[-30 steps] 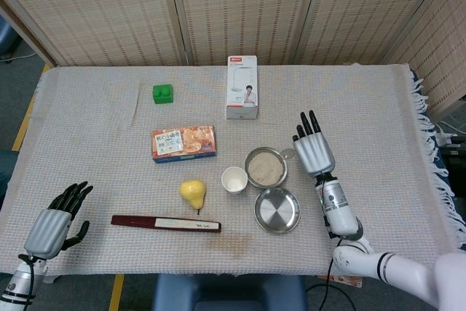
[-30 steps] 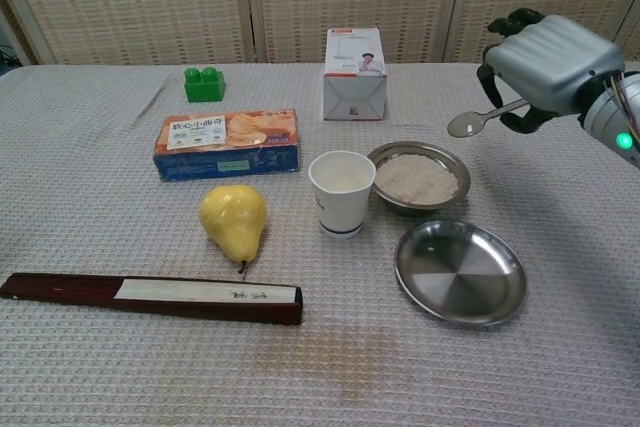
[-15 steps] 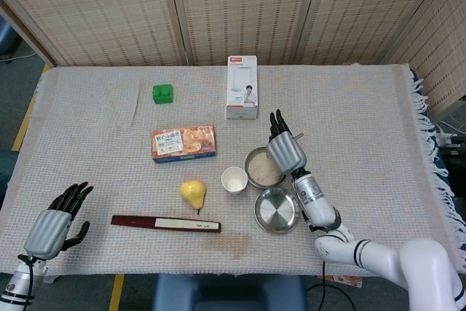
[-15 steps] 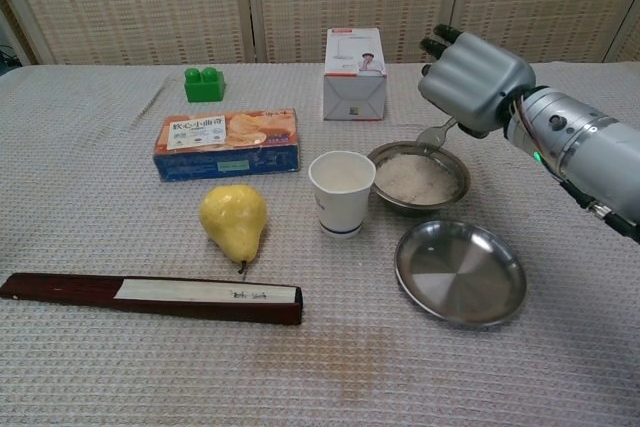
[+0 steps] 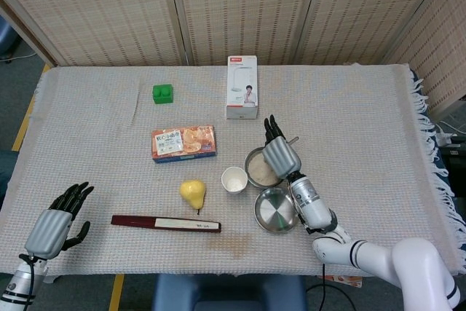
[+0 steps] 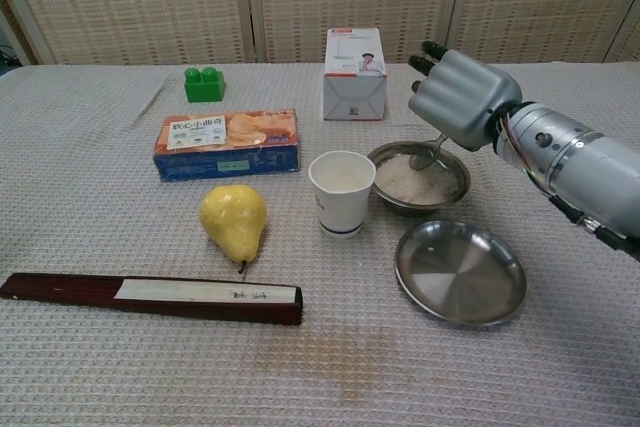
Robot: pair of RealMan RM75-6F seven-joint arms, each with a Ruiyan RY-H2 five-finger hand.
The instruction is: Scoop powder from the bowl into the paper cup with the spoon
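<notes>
The spoon (image 6: pixel 425 156) sits with its head down in the powder at the far side of the bowl (image 6: pixel 452 193), its handle running up into the right hand (image 6: pixel 462 99), which holds it with fingers curled round the shaft. A second ago that hand was out to the right of the bowl with the spoon held level in the air; half a second ago it had swung in over the bowl's far rim, and now it has dropped a little lower and nearer, so the spoon tip has gone from above the powder to touching or digging into it. From the head view the hand (image 5: pixel 279 154) covers most of the bowl, so how deep the spoon has gone cannot be told. This looks like the start of the scoop itself: nothing has reached the paper cup (image 6: pixel 341 193) yet, which stands upright just beside the bowl on its left, apparently empty. The next move probably calls for a lift and a short carry leftward over the cup rim, with spilling on the cloth the likely risk. An empty metal plate (image 6: pixel 460 272) lies just in front of the bowl. The left hand (image 5: pixel 57 222) rests at the table's near left corner, fingers loosely spread and holding nothing, unmoved throughout.
</notes>
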